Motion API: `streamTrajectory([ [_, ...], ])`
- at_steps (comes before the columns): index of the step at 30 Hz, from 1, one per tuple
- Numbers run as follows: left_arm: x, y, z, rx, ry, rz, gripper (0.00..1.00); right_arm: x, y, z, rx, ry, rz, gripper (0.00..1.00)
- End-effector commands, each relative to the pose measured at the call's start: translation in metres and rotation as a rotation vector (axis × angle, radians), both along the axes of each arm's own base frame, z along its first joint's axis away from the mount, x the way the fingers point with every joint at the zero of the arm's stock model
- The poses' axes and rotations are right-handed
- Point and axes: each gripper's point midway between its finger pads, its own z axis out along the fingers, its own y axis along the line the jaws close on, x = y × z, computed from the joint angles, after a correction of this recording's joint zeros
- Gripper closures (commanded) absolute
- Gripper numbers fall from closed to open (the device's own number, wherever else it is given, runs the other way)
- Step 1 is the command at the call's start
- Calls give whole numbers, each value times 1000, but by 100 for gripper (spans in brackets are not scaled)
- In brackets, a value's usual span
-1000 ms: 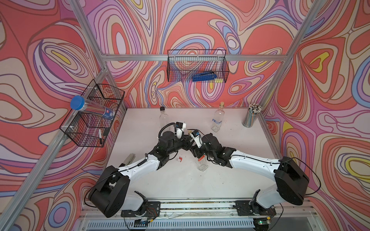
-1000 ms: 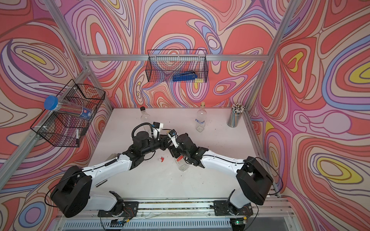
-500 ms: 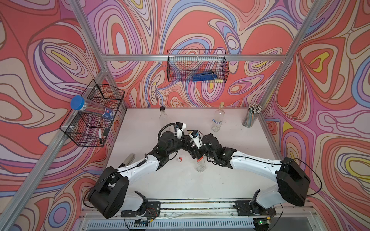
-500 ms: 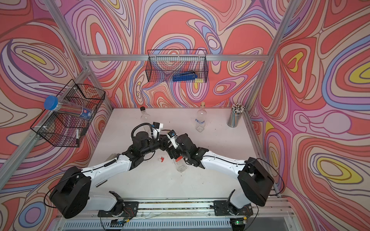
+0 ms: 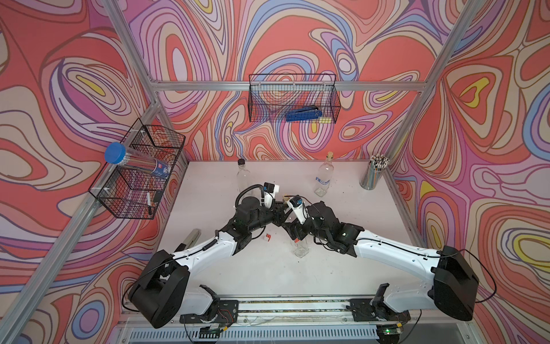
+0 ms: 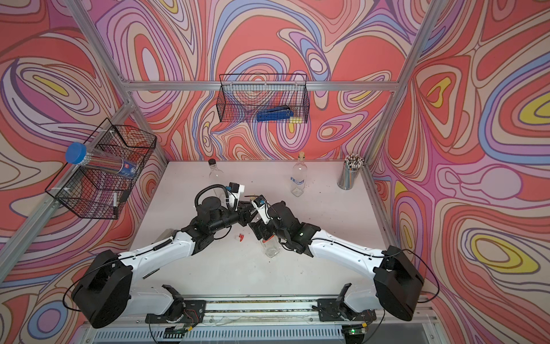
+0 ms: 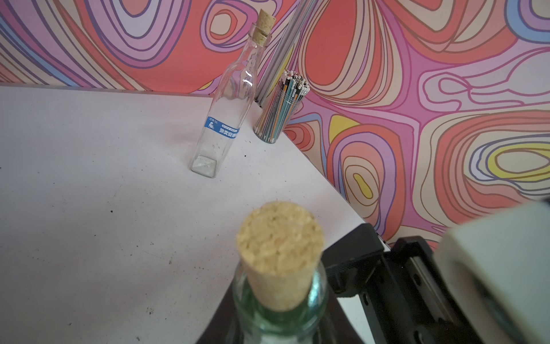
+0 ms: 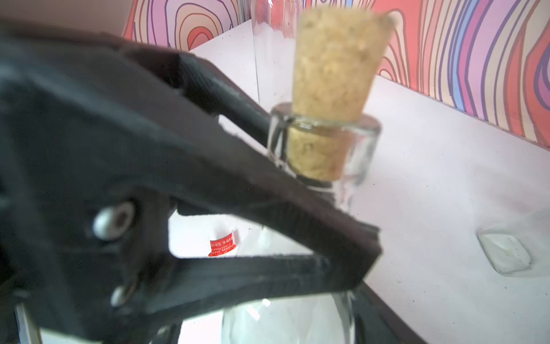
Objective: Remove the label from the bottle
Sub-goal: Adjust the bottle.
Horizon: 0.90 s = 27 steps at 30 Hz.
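Right-side fingers have spread wider since a second ago; the bottle has hardly shifted. In a top view the clear glass bottle with a cork stopper (image 5: 301, 251) runs its long axis from a base low beneath the right gripper (image 5: 294, 235) up to a cork end just past the left gripper (image 5: 281, 208), leaning toward the back wall. Both wrists hide its middle; whether the base touches the white table (image 5: 208, 193) I cannot tell. A small red label scrap (image 5: 267, 237) lies on the table on the left arm's side, by the left wrist in the top views. Beyond both grippers stand a black-capped clear bottle (image 5: 242, 178), a blue-banded corked bottle (image 5: 323, 175) and a cup of coloured pencils (image 5: 370, 178). In the left wrist view the cork (image 7: 279, 238) rises just ahead of the fingers. In the right wrist view the left gripper's black fingers (image 8: 297, 214) clamp tight on the neck under the lip, blocking much of the scene; the right fingers stand wide around the body, bare table showing beside the glass.
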Motion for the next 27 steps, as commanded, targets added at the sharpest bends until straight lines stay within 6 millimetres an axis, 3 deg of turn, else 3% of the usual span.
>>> streamTrajectory([
  [1,4,0,29,-59,-94,7,100,-7,2,-6,-7,19,13,17],
  [6,3,2,29,-38,-106,9,100,-9,-7,5,2,0,-8,12],
  [18,1,3,29,14,-148,-2,100,-13,-39,37,20,-60,-103,15],
  [21,-1,3,32,21,-170,-11,100,-1,-49,45,22,-85,-168,19],
  [27,-8,1,34,27,-199,-48,100,29,-61,61,71,-100,-251,40],
])
